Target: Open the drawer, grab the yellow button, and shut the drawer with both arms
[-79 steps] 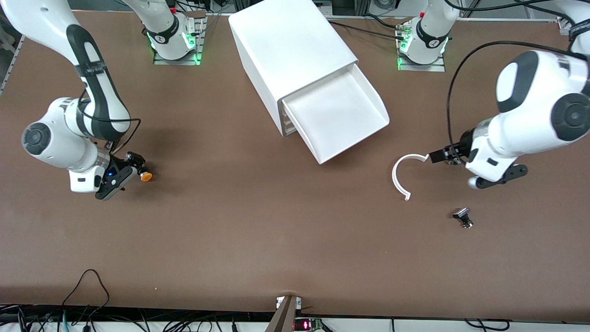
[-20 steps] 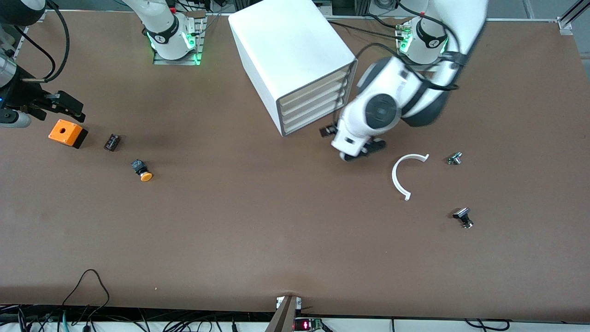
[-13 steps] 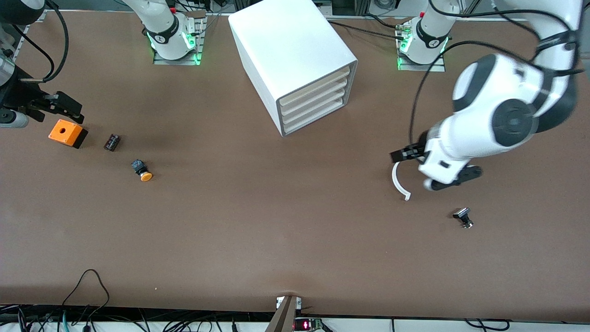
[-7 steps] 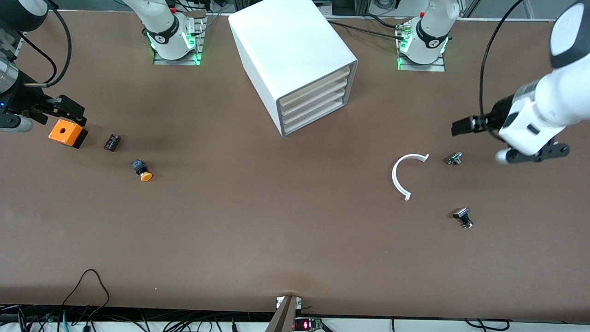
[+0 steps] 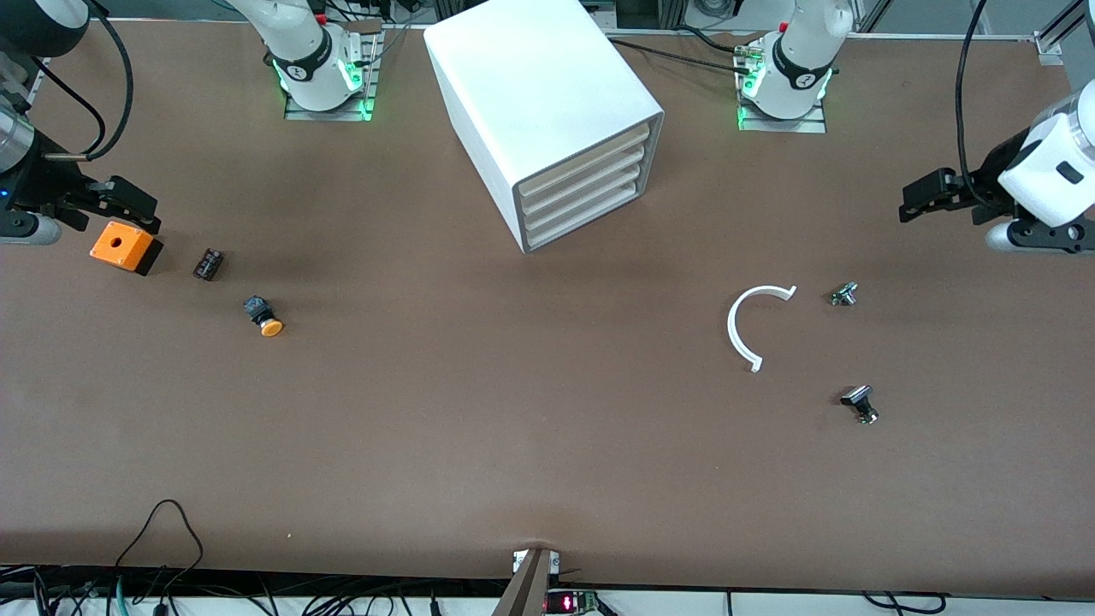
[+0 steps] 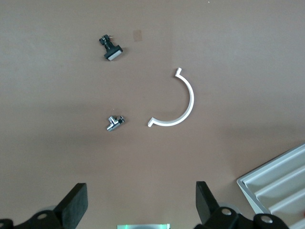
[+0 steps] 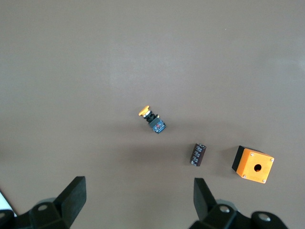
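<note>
Left gripper [image 5: 920,205]: up over bare counter at the left arm's end, jaws spread wide, holding nothing; in its wrist view the two fingers [image 6: 74,205] stand well apart.
Right gripper [image 5: 120,201]: over the right arm's end of the counter, well above the orange box [image 5: 124,246], jaws wide open and empty.
Drawer [image 5: 586,150]: topmost of four in the white cabinet [image 5: 530,94], pushed in flush with the three below it.
Button [image 5: 263,316]: lying on its side on the counter, orange cap toward the front camera, nearer that camera than the small black ribbed block [image 5: 208,263] and apart from it.
Counter [image 5: 479,411]: matte brown, flat, mostly bare across the middle; faint soft shadows under the arms.
Loose parts toward the left arm's end: a white half-ring [image 5: 748,325], a small metal fitting [image 5: 843,294] beside it, a black-capped part [image 5: 860,402] nearer the camera.
Edges: arm bases with green lights [image 5: 321,77] along one counter edge, black cables [image 5: 162,547] trailing at the edge nearest the camera.
</note>
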You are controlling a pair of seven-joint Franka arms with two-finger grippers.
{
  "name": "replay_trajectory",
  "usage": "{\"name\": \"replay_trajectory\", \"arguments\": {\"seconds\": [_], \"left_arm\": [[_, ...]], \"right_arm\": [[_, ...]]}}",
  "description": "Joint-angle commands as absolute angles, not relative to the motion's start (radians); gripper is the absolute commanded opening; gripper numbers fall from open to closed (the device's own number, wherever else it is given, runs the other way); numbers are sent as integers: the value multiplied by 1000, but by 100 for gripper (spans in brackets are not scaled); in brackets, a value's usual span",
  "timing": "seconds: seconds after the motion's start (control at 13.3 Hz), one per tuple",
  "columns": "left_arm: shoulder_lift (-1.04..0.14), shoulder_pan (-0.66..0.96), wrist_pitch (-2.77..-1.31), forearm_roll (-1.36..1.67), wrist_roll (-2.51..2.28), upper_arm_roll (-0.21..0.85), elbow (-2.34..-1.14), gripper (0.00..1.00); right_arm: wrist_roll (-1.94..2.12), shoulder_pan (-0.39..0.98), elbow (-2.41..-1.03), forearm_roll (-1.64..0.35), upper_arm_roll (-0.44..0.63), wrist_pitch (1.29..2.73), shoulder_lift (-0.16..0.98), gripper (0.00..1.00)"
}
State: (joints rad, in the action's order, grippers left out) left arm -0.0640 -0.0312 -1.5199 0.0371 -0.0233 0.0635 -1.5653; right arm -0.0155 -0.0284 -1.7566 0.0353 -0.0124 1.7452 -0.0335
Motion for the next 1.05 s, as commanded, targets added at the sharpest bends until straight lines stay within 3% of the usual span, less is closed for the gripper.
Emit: {"name": "replay_trajectory", "arguments": {"seconds": [0.0,0.98], "left_arm": [[-38,-17,-1581,28,-2,55,-1606,100],[-104,-29,-1620,-12,-3,66,-1545,100]], "right_arm": [[-3,-28,-1740,26,-15,1738,-29,100],[3,-23,-1740,29,-17,1735,-31,100]]}}
